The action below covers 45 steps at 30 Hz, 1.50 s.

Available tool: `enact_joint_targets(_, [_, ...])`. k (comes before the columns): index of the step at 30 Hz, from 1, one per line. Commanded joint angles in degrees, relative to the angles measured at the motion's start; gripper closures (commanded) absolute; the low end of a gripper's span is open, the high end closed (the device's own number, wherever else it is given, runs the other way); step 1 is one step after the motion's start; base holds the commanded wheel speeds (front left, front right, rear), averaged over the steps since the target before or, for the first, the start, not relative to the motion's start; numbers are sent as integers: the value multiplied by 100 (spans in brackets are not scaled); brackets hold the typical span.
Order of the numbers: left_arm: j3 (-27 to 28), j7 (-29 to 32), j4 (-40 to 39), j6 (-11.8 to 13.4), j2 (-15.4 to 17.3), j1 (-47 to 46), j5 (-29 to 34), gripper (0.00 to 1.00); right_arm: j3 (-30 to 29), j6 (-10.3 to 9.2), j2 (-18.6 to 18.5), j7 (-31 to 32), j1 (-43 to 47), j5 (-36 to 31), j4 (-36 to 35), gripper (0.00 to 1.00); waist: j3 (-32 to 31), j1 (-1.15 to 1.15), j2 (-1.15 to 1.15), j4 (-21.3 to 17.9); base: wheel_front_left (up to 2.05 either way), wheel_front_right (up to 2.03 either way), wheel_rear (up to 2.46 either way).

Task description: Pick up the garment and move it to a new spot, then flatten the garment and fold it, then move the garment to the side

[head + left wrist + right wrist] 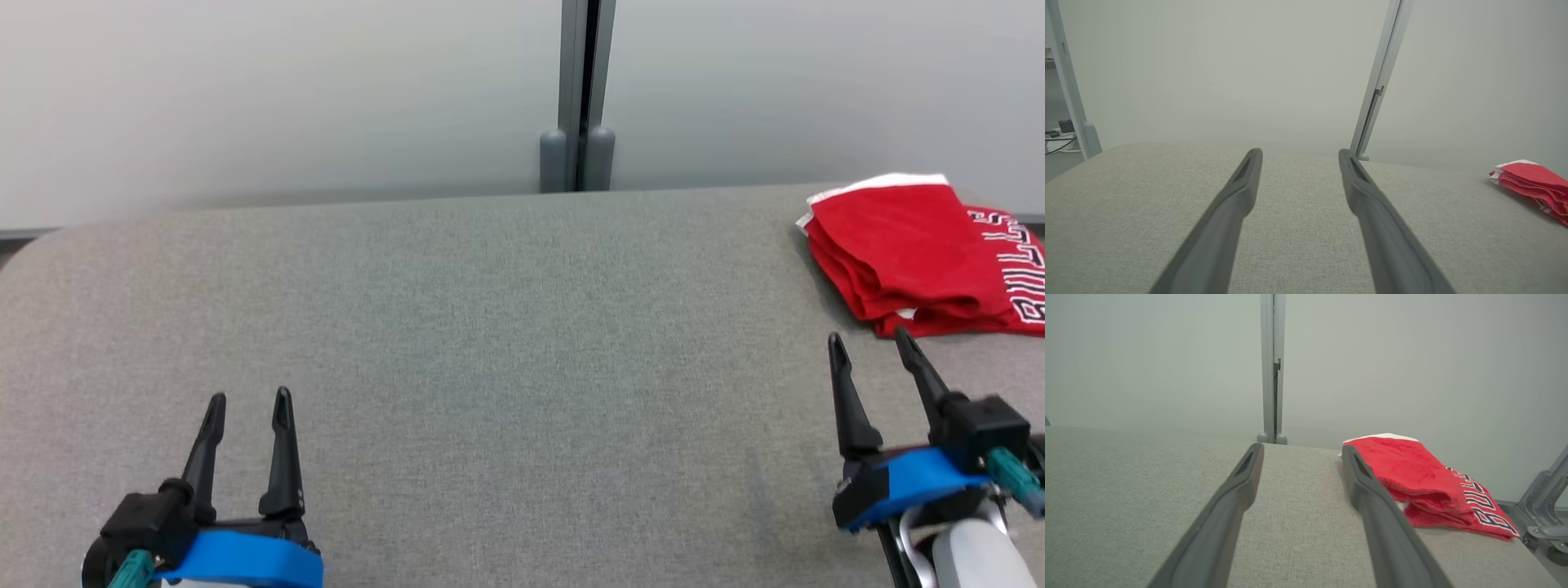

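Note:
The garment (914, 253) is a red jersey with white trim and black-and-white lettering, folded into a thick stack at the far right of the grey table (490, 343). It also lies at the right edge of the left wrist view (1533, 183) and right of centre in the right wrist view (1425, 486). My right gripper (869, 339) is open just in front of the garment's near edge, holding nothing. Over the table's near left, my left gripper (249, 400) stands open and empty, far from the garment.
A pale wall with a grey vertical post (578, 98) runs behind the table. The table's far left corner is rounded (33, 245). A metal frame on a caster (1545, 510) stands beyond the table's right end.

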Motion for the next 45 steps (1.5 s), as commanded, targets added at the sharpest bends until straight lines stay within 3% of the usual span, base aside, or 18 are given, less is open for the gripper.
enact_joint_targets(1, [41, -21, 22, -19, -35, 105, -21, 0, -80, 1, 47, 72, 256, -65, -226, 0, -114, 1, 1, -22, 0, 0, 0])
enact_joint_targets(14, [93, -23, 374, -173, -109, 432, 32, 0, -239, 1, 329, 595, 1295, -24, -1186, 0, -443, 1, 1, 90, 0, 0, 0])
enact_joint_targets(41, [239, -24, 536, -282, -199, 378, 261, 0, -191, 1, 369, 679, 1397, 142, -1322, 0, -475, 1, 1, 129, 0, 0, 0])
enact_joint_targets(42, [223, 0, 536, -276, -199, 419, 218, 100, -183, 0, 359, 704, 1342, 106, -1322, 100, -477, 2, 1, 128, 0, 0, 0])
enact_joint_targets(45, [218, 35, 672, -276, -235, 462, 175, 100, -186, 0, 380, 729, 1352, 131, -1161, 100, -477, 1, 1, 128, 0, 0, 0])
